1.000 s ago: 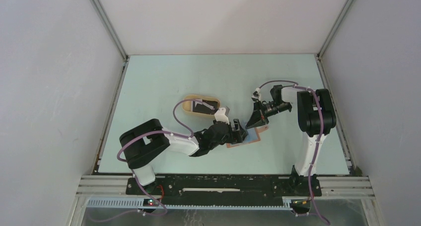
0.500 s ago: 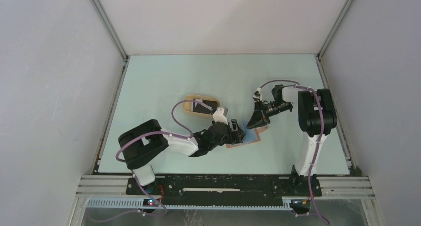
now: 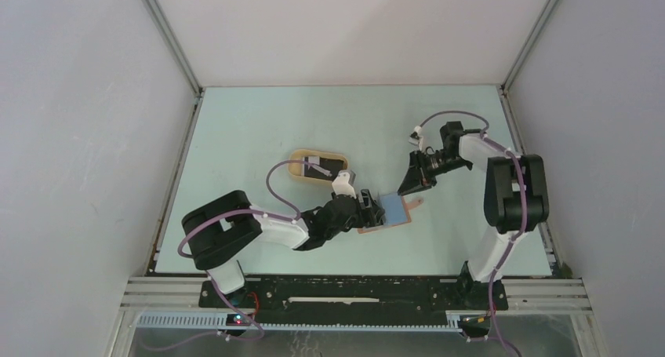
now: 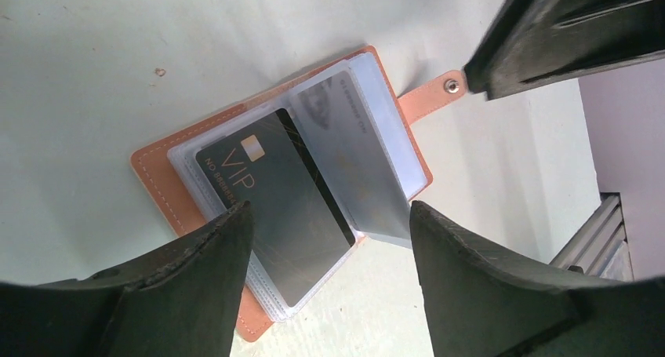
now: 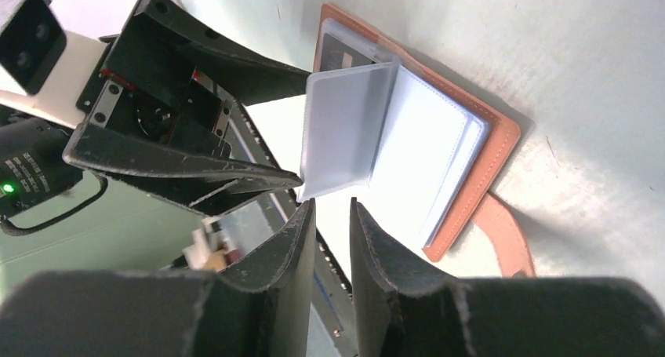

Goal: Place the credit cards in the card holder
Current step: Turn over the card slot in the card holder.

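Seeing the wallet (image 3: 390, 213) flat open on the desk (image 3: 259, 122), black VIP card (image 4: 274, 192) slotted inside. Got the left gripper (image 4: 329, 216) spread wide over it, pinching nothing. Got the right gripper (image 5: 331, 208) hanging by the snap tab (image 4: 427, 96), barely parted, empty. Spotted more cards (image 3: 321, 167) in the tray (image 3: 302, 154) behind.

We see a salmon-brown card holder (image 4: 150, 167) with pale blue sleeves (image 4: 380, 137), a black card (image 4: 282, 200) lettered VIP in gold, on a pale mint desk (image 4: 118, 59).

Bright, even light, soft shadows; the right gripper looms dark and blurred.
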You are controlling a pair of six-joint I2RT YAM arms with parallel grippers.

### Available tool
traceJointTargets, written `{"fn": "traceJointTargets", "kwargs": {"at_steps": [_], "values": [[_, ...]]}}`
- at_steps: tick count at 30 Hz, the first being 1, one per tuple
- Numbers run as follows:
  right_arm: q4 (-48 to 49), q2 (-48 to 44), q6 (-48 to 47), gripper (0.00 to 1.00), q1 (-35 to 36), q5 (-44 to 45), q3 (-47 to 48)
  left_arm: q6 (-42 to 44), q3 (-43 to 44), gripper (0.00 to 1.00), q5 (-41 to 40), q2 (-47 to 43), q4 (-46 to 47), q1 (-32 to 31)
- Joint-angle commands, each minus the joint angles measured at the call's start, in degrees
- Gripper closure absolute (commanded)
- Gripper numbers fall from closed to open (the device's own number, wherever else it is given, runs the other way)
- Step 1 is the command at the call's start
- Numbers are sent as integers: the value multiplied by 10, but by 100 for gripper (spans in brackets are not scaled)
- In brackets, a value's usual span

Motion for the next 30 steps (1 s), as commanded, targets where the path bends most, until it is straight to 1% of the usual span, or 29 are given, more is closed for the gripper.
{"fn": "traceJointTargets", "kwargs": {"at_steps": [1, 4, 6, 7, 9, 11, 16, 21, 25, 27, 30], "values": [[44, -98, -21, 70, 5, 64, -17, 0, -22, 23, -28, -9, -21, 3], [86, -156, -11, 73, 30, 108, -40, 0, -32, 24, -29, -12, -12, 4], [103, -169, 4, 77, 58, 131, -48, -2, -40, 26, -31, -18, -6, 5], [107, -163, 14, 80, 73, 144, -48, -1, -44, 26, -32, -21, -3, 5], [108, -139, 25, 90, 102, 157, -46, -2, -50, 27, -34, -26, 0, 5], [105, -103, 38, 93, 131, 180, -38, -2, -57, 27, -33, -31, 5, 5], [114, -45, 58, 94, 188, 242, -22, -3, -77, 30, -34, -49, 14, 5], [101, -18, 52, 95, 231, 245, -3, -9, -127, 36, -44, -105, 28, 5], [95, -39, 40, 95, 235, 214, 3, 14, -161, 36, -44, -176, 31, 4], [93, -65, 23, 95, 232, 193, 3, 51, -169, 35, -27, -209, 36, 5], [90, -136, -15, 93, 230, 195, 4, 125, -166, 33, -2, -270, 21, 10]]}}
